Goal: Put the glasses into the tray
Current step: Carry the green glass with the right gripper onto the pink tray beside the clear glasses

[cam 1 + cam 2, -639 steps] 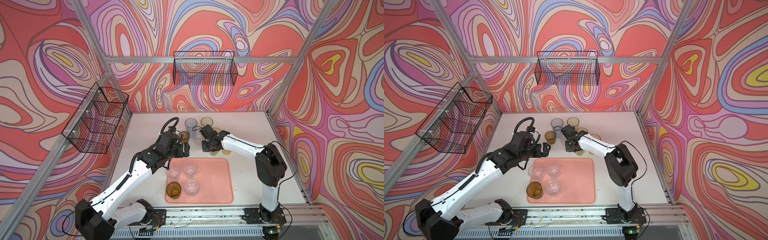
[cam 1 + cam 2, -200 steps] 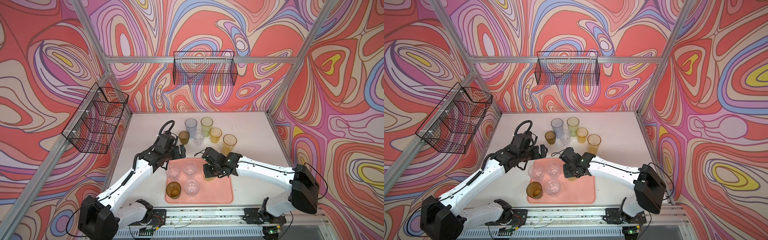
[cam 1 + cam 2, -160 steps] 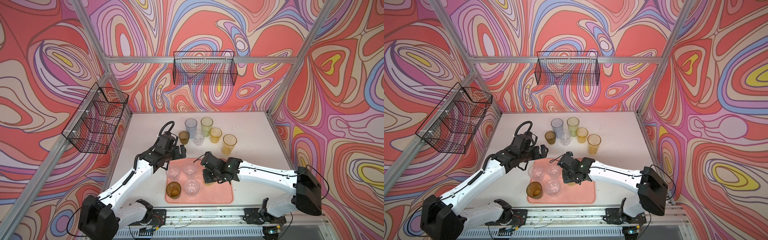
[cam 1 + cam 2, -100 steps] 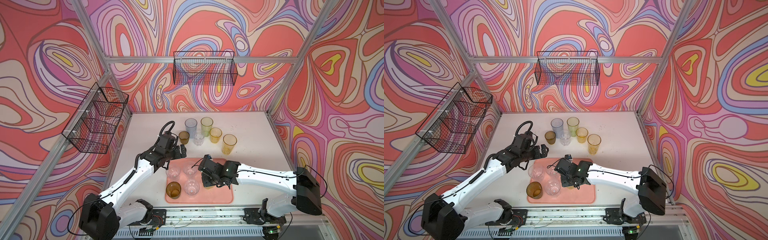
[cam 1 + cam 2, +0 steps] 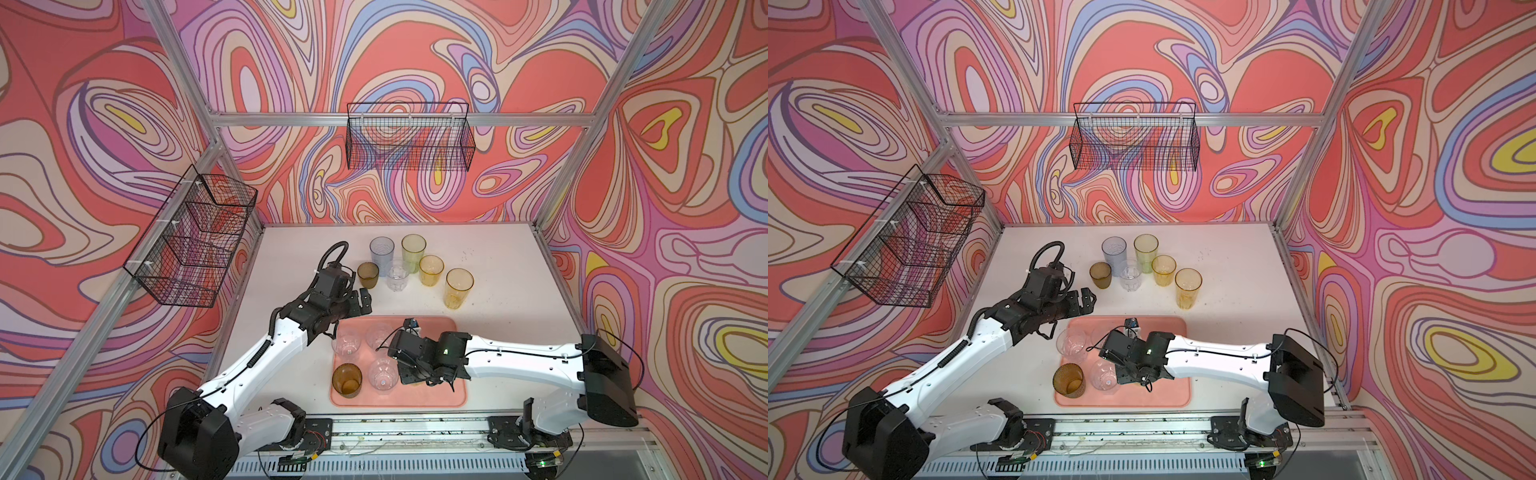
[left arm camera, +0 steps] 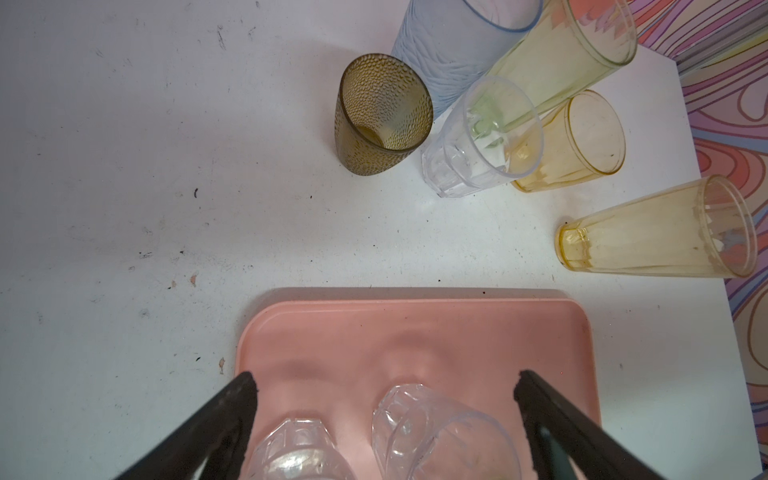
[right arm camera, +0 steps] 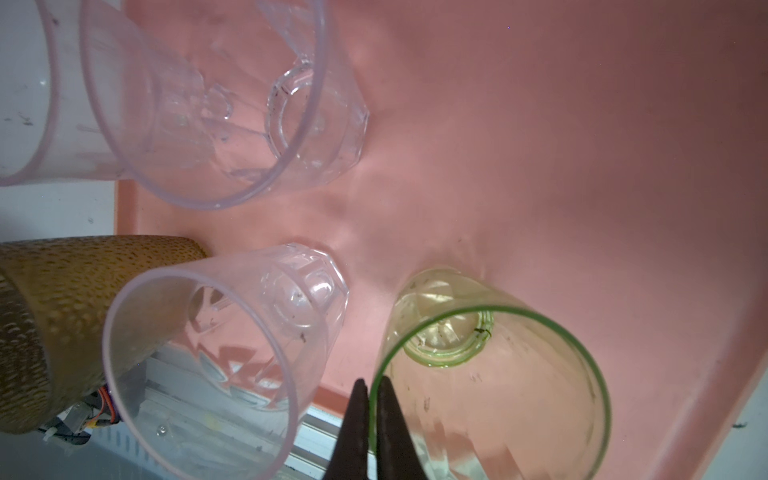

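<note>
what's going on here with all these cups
A two-armed robot is moving glasses onto the pink tray. The right gripper is shut on the rim of a green glass low over the tray; I cannot tell whether it has touched down. The left gripper hovers open and empty near the tray's far left corner. Three clear glasses and a brown glass stand in the tray, and six more glasses stand on the table behind it.
</note>
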Controlling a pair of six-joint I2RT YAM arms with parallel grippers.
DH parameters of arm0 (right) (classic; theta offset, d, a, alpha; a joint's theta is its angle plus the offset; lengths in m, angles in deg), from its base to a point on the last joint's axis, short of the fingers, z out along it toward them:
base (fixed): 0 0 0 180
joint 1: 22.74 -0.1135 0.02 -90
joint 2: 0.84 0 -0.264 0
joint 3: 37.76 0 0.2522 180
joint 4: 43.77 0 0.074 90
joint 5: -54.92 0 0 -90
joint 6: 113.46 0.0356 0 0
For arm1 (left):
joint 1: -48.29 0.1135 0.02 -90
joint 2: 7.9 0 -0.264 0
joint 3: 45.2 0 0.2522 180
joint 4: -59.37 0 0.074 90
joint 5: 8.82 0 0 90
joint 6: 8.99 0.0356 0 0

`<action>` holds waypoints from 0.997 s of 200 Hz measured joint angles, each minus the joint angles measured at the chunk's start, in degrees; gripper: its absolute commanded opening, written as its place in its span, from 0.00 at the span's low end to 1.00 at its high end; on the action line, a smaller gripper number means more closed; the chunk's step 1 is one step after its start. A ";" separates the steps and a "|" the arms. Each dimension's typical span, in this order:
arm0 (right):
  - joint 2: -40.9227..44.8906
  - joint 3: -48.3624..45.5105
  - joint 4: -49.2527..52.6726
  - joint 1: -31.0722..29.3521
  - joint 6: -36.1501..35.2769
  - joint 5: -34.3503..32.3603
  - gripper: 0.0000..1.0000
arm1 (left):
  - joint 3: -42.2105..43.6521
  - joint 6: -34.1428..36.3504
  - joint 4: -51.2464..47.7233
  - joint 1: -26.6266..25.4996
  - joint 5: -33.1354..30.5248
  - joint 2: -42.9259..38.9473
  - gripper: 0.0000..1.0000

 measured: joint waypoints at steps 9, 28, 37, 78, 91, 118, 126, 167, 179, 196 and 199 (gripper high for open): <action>-0.57 0.46 0.09 -0.02 0.02 0.04 0.00 | 0.00 0.00 0.00 0.00 0.00 -0.04 1.00; -1.55 1.03 -0.02 -0.02 0.02 0.22 0.00 | 0.00 0.02 0.00 0.00 -0.02 -0.09 1.00; -1.75 1.18 -0.02 -0.02 0.04 0.28 0.00 | 0.00 0.02 0.00 0.00 -0.02 -0.09 1.00; -1.77 1.51 0.55 -0.15 0.00 0.02 0.06 | 0.00 0.00 0.00 0.28 -0.02 -0.57 1.00; -1.77 1.60 0.76 -0.17 0.00 -0.17 0.09 | 0.00 0.00 0.00 0.28 0.00 -0.68 1.00; -1.77 1.73 1.53 -0.17 0.22 -0.79 0.23 | 0.00 0.00 0.00 0.28 0.02 -0.70 1.00; -1.77 1.75 1.66 -0.17 0.22 -0.96 0.23 | 0.00 0.00 0.02 0.28 0.04 -0.72 1.00; -1.75 2.78 2.91 -0.17 -0.28 -1.88 0.28 | 0.00 0.00 0.31 0.28 0.26 -0.72 1.00; -1.70 3.43 2.95 -0.17 -0.37 -2.10 0.29 | 0.00 0.00 0.37 0.28 0.28 -0.72 1.00; -1.36 3.91 2.95 -0.17 -0.61 -2.34 0.35 | 0.00 0.00 0.42 0.28 0.46 -0.72 1.00; -1.27 3.96 2.95 -0.17 -0.50 -2.40 0.38 | 0.00 0.02 0.42 0.28 0.48 -0.72 1.00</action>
